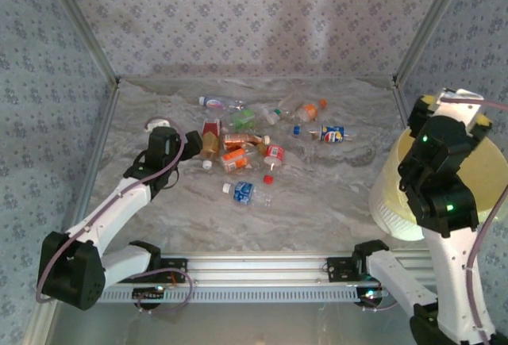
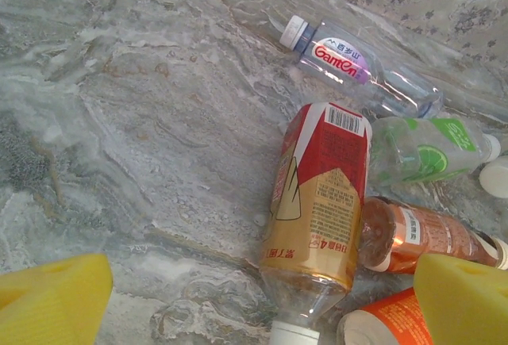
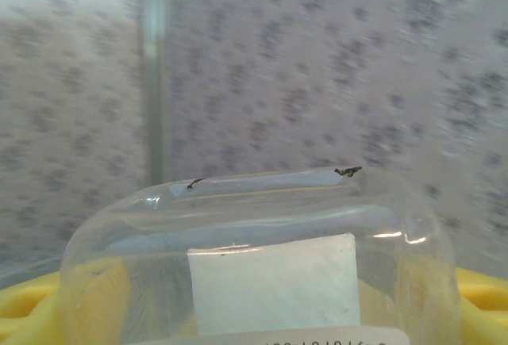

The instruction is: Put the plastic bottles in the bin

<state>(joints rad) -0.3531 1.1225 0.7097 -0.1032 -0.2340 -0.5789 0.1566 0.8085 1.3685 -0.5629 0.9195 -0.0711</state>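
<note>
Several plastic bottles lie in a heap mid-table, among them a blue-labelled one (image 1: 244, 193) nearest the arms. My left gripper (image 1: 189, 142) hovers at the heap's left edge, open. In the left wrist view its yellow fingers (image 2: 49, 297) stand wide on either side of a red-and-gold labelled bottle (image 2: 317, 202) whose white cap points toward me. Beside it lie a clear bottle with red lettering (image 2: 349, 63), a green-labelled bottle (image 2: 429, 148) and an orange one (image 2: 397, 325). My right gripper (image 1: 459, 105) is raised over the pale-yellow bin (image 1: 386, 194), shut on a clear bottle with a white label (image 3: 270, 274).
Patterned walls and metal posts close in the table on three sides. A rail (image 1: 262, 266) runs along the near edge between the arm bases. A blue-and-yellow bottle (image 1: 332, 132) lies apart, right of the heap. Bare marbled surface lies between the heap and the bin.
</note>
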